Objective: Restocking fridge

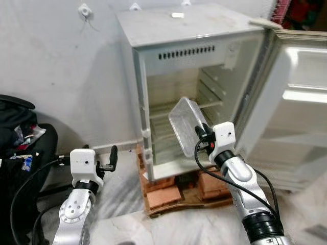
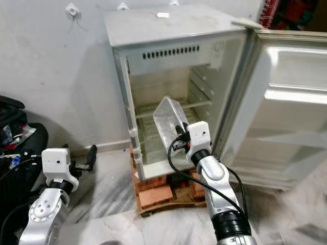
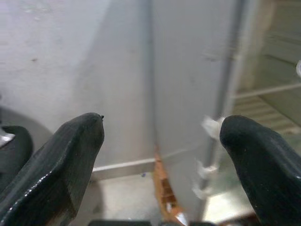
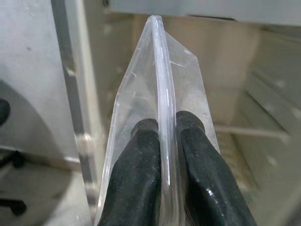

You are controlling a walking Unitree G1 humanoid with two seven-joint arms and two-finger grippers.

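Left eye view gave you the small fridge [image 1: 194, 56] first, standing on a low platform of bricks [image 1: 163, 196] against the grey wall, its door [image 1: 301, 102] swung wide to the robot's right and its wire shelf [image 1: 163, 109] bare. In front of the opening, your right gripper [image 4: 162, 141] had its two fingers pinched tight on the edge of a clear plastic container [image 1: 186, 125], tilted and held just outside the cabinet. Your left gripper [image 3: 160, 136] hung low beside the fridge's outer wall, fingers spread wide and holding nothing. You were, I judge, mid-carry: next you needed to reach forward, level the container over a shelf and release.
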